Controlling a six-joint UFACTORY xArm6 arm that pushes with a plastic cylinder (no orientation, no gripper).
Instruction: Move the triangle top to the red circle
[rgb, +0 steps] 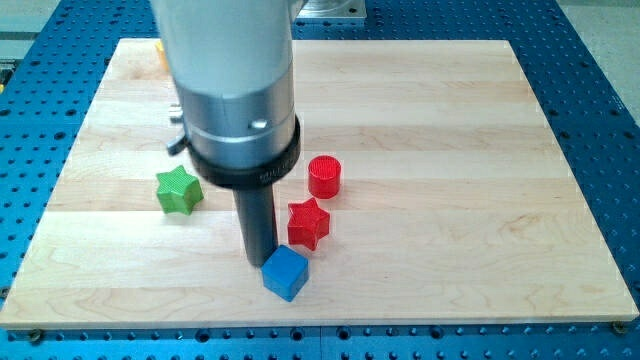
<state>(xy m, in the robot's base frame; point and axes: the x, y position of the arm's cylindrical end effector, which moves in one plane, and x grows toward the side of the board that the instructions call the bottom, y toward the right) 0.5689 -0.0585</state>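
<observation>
Wooden table (450, 150), pale planks, sits on a blue perforated base (600, 90).

The arm (230, 80) comes down from the view's top, left of centre: a wide grey cylinder with a black collar, then a dark rod below it. No gripper on this rig, so nothing opens, closes or holds anything; the rod only pushes.

My tip (260, 262) rests low on the table, just beside the blue cube (285, 272), at the cube's upper left. Touching or a hair apart: cannot tell.

The red star (308, 222) lies just right of the rod, above and right of the blue cube, close to it. The red circle (324, 176), a short cylinder, stands above the red star, near it but apart.

The green star (179, 190) lies towards the view's left, well apart from the red pieces and left of the arm's collar.

A sliver of a yellow-orange block (159, 52) shows at the table's top left, mostly hidden behind the arm; shape cannot be made out. No block that reads clearly as a triangle shows.
</observation>
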